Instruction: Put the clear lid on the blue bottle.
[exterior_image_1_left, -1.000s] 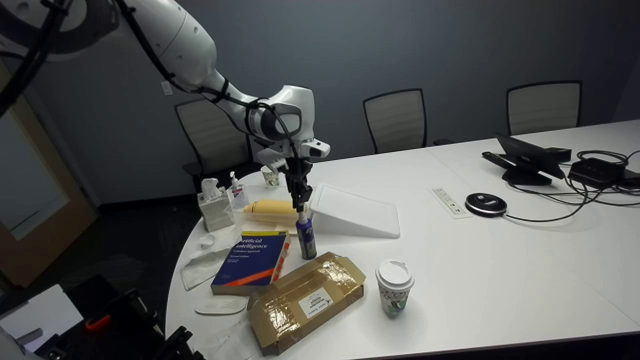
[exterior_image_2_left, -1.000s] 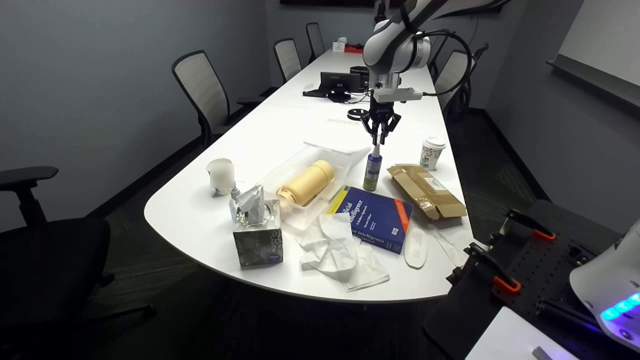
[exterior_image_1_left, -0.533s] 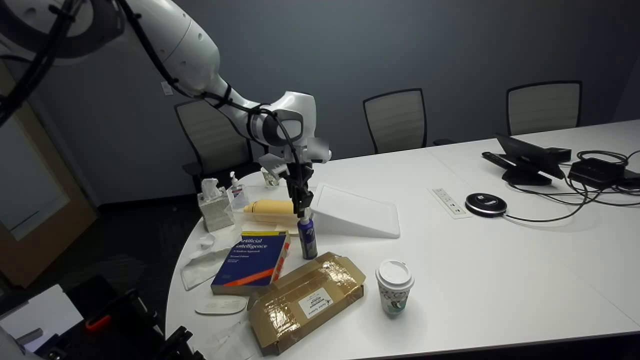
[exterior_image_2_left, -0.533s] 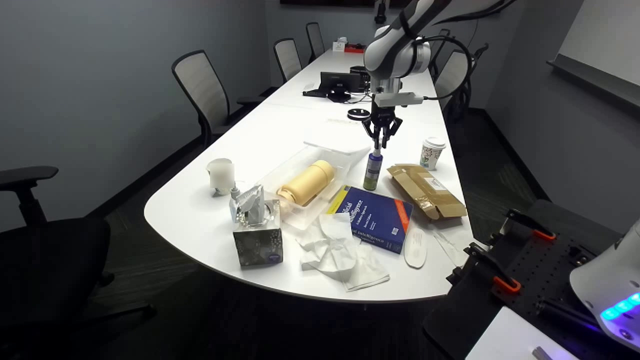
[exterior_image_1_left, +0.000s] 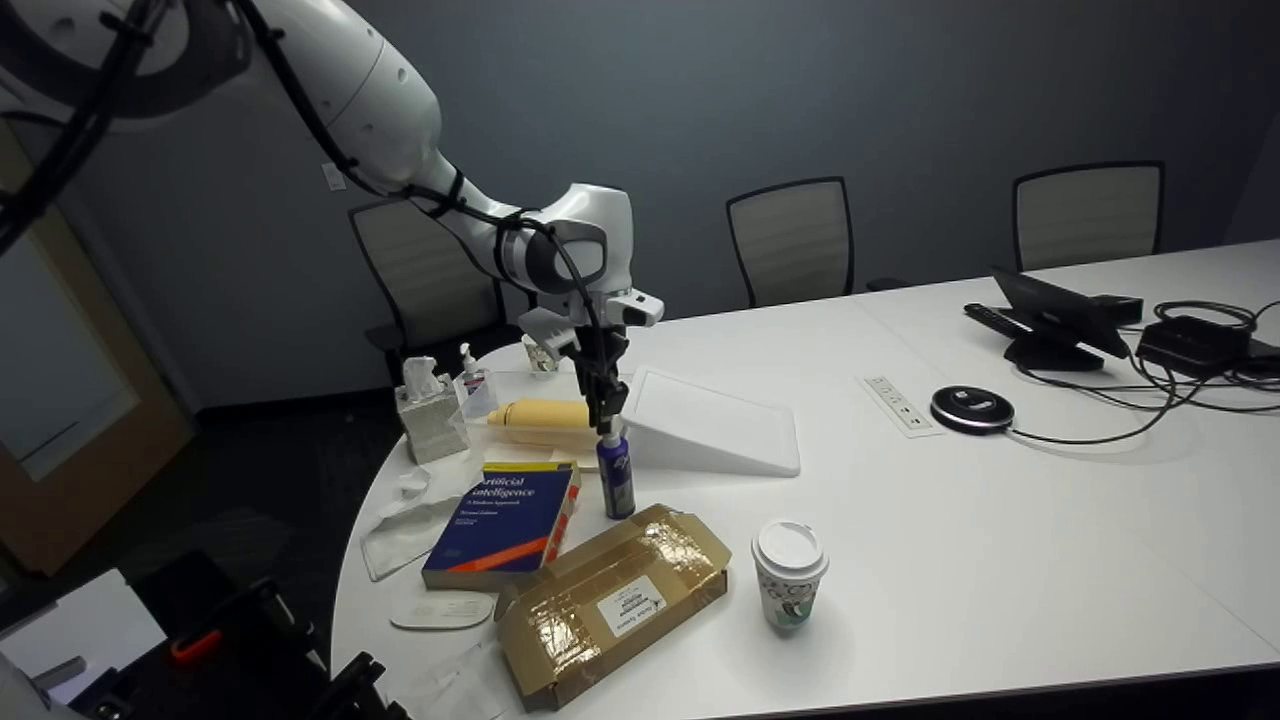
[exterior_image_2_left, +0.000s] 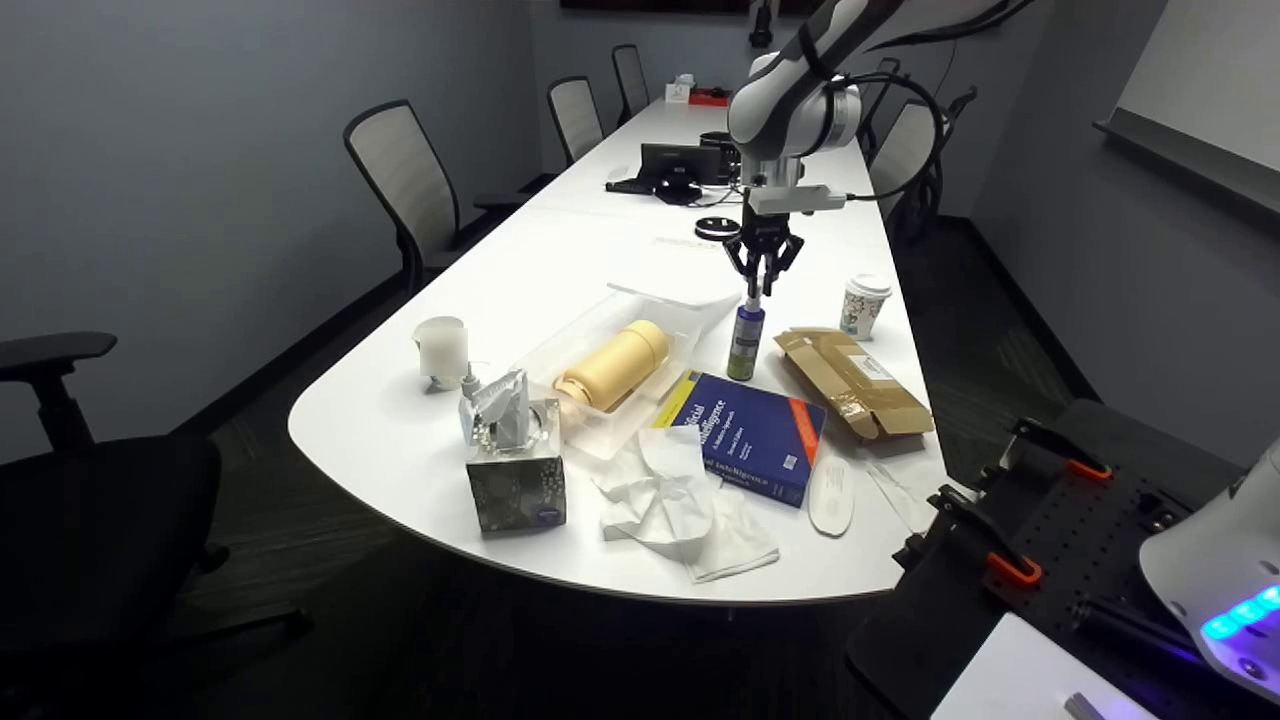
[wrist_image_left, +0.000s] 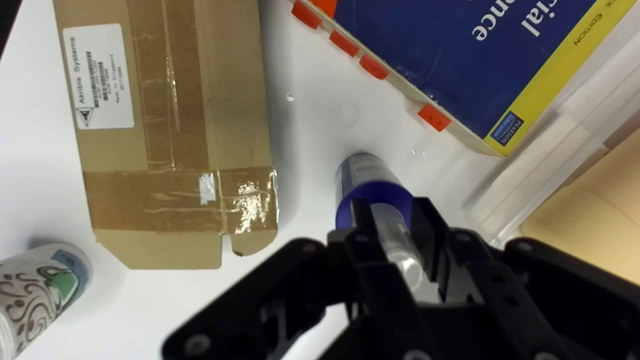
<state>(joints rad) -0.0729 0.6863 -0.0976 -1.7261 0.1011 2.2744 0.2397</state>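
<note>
The blue bottle stands nearly upright on the white table, between the book and the cardboard box; both exterior views show it. The clear lid is a see-through pale cylinder in line with the bottle top. Its lower end appears to meet the blue shoulder. My gripper points down over the bottle, with one finger on each side of the lid and close against it, so it looks shut on the lid. In the exterior views the fingers hide most of the lid.
A blue book and a brown cardboard box lie close to the bottle. A clear tub holds a tan bottle. A white slanted panel rests behind. A paper coffee cup and tissue box stand further off.
My gripper has come down slightly with the lid between its fingers. The bottle top has shifted slightly to the right in an exterior view. Little differs over the last half second.
</note>
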